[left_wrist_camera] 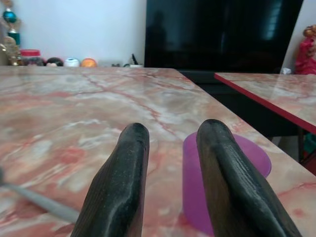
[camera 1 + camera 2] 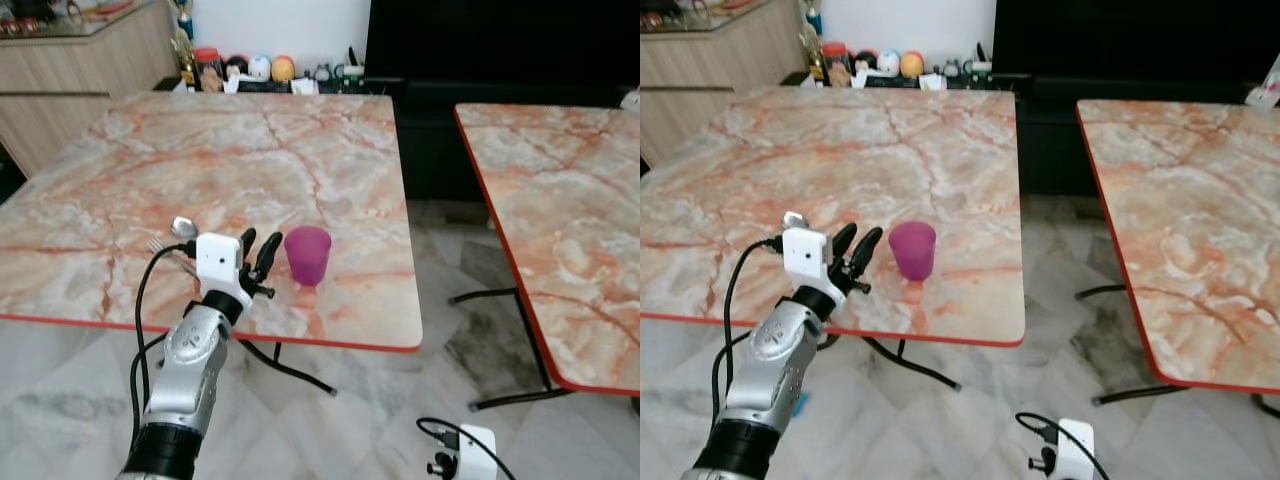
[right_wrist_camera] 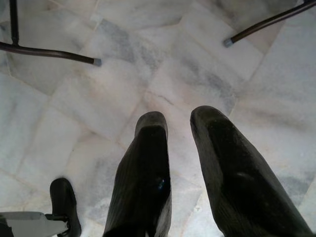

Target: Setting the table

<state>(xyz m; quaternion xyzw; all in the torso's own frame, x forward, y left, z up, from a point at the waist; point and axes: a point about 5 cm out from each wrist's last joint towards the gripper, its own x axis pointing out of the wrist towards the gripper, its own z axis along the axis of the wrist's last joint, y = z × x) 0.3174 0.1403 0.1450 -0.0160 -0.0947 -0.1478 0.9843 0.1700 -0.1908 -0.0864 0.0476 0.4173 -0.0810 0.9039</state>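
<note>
Silver and jointed, the left arm rises from the near edge with a white camera block at its wrist and a black cable looping beside it. Its left claw (image 2: 258, 252) hovers low over the near part of the bench (image 2: 250, 150), its two long black fingers (image 1: 118, 192) parted by a narrow gap and holding nothing; their surface is finely ribbed and matte, their tips rounded.

Just beside the claw, on the robot's right, stands one purple cup (image 2: 307, 254). It is translucent plastic, round, tapering toward the base, upright and open at the top. In the left wrist view one finger overlaps the cup's side, and whether it touches cannot be told.

On the claw's other side lie a metal spoon (image 2: 182, 227), with a shiny oval bowl, and a fork (image 2: 160, 245) with thin tines, close together and partly hidden by the wrist.

Both benches, this one and a second bench (image 2: 560, 200) to the right, have glossy marble-patterned tops veined in pink and orange, edged in red, on thin black metal legs.

Low over the pale marble floor (image 3: 173, 74) hangs the right claw (image 3: 177, 121), its fingers slightly apart and empty.
</note>
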